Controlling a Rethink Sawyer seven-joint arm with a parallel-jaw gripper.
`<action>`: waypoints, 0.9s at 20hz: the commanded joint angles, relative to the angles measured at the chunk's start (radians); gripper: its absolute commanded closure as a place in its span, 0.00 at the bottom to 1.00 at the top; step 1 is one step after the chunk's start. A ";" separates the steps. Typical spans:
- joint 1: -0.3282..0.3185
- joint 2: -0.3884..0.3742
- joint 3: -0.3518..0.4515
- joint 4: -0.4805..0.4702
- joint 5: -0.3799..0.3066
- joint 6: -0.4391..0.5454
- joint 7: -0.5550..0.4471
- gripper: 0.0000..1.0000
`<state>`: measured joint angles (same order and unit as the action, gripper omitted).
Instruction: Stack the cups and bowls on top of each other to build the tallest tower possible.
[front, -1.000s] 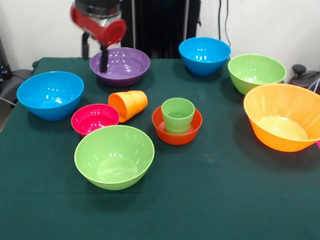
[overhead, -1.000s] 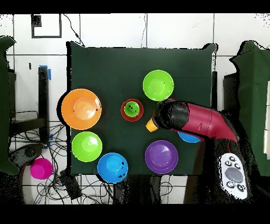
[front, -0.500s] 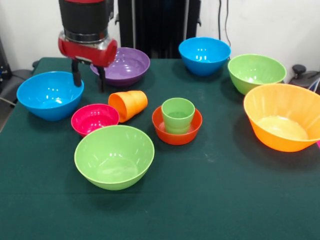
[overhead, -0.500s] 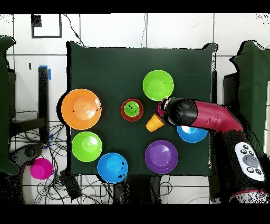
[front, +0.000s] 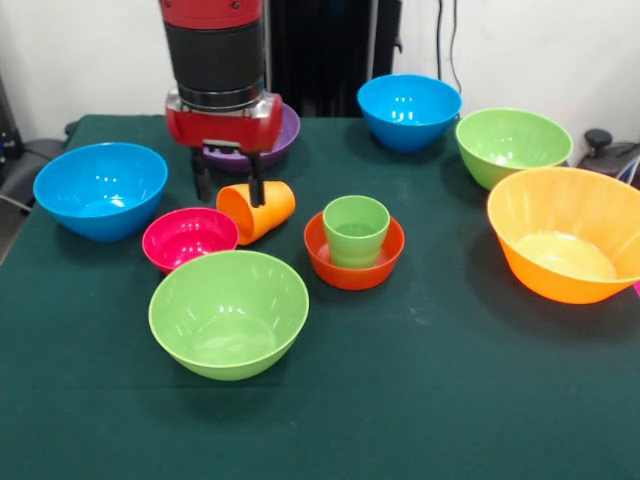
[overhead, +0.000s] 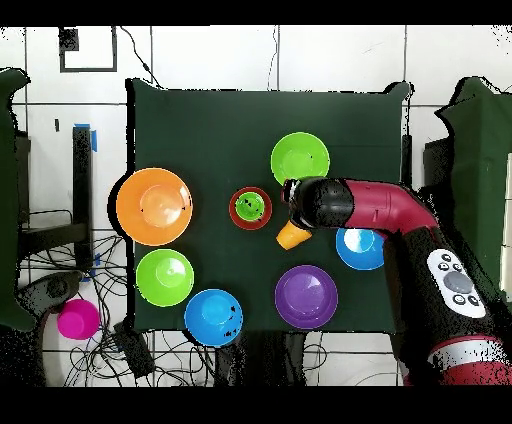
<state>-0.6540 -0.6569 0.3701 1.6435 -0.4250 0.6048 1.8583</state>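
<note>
The orange cup (front: 258, 210) lies on its side on the green cloth, mouth toward the magenta bowl (front: 188, 238). My gripper (front: 228, 188) is open and empty, just above and behind this cup; one finger (front: 256, 190) hangs over the cup, the other stands to its left. The light green cup (front: 356, 230) stands upright in the small orange-red bowl (front: 354, 262). The purple bowl (front: 286, 125) is mostly hidden behind my wrist. In the overhead view my arm (overhead: 345, 205) covers the magenta bowl, and the orange cup (overhead: 291, 236) shows at its edge.
A blue bowl (front: 100, 188) sits at the left and another (front: 409, 110) at the back. Light green bowls sit at the front (front: 228, 312) and back right (front: 512, 145). The large orange bowl (front: 565, 232) is at the right. A magenta object (overhead: 77, 319) lies off the table.
My gripper has moved from between the left blue bowl and the purple bowl to the right, to just over the orange cup. No cup or bowl has moved.
</note>
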 joint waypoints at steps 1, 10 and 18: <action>-0.013 0.023 0.113 0.060 -0.127 -0.067 -0.217 0.00; -0.121 0.066 0.134 0.061 -0.202 -0.035 -0.281 0.00; -0.201 0.099 0.181 0.093 -0.286 -0.038 -0.299 0.00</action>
<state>-0.8419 -0.6220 0.4740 1.6780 -0.5912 0.5984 1.8583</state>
